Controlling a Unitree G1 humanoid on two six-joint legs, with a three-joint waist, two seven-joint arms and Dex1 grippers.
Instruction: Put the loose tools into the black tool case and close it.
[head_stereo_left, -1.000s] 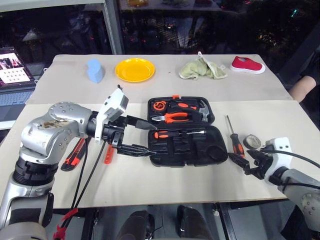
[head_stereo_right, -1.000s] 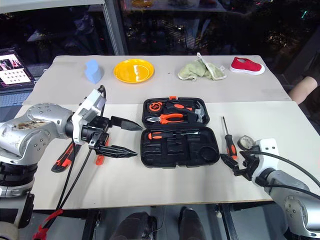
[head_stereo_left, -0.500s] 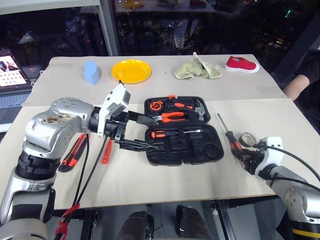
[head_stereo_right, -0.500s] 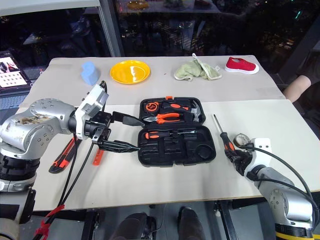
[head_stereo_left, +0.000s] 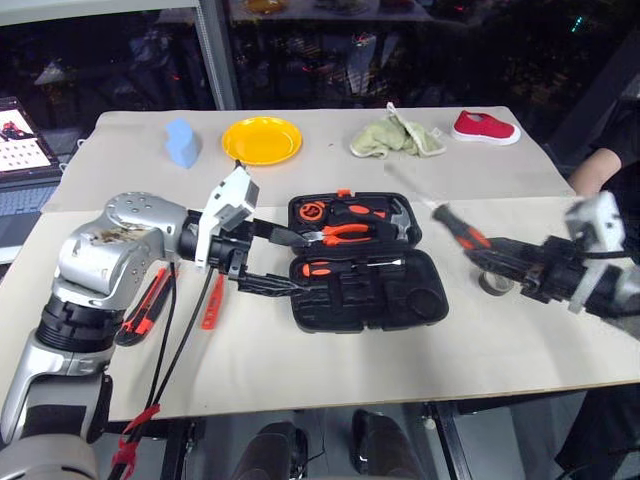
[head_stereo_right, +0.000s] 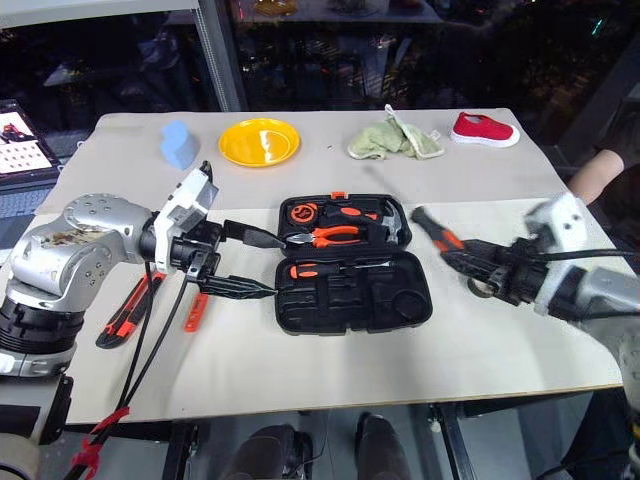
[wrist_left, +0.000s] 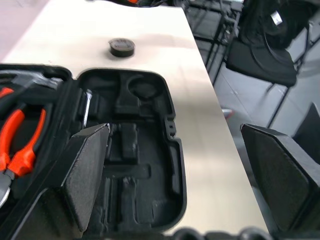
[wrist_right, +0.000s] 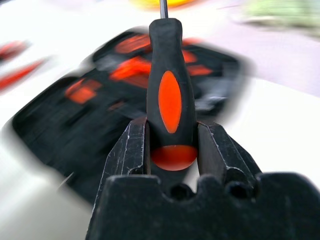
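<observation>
Knife: orange-and-black utility knife flat on the tabletop at the far left, partly under the left arm.
Tester: slim orange screwdriver lying on the tabletop, between the knife and the case, just beside the left tool.
Left tool: both black fingers spread wide with nothing between them, hanging at the left edge of the case and pointing over it.
Case: black tool case open flat in the middle of the tabletop; the far half holds orange-handled pliers and a hammer, the near half holds one screwdriver with an orange grip, and its other recesses are bare in the left wrist view.
Screwdriver: black-orange handle clamped between the fingers of the right tool, lifted off the tabletop to the right of the case, shaft pointing up and away towards the case.
Tape roll: small grey-black roll on the tabletop right of the case, partly behind the right tool.
Right tool: fingers closed part-way on the butt end of the screwdriver handle, raised above the tabletop.
</observation>
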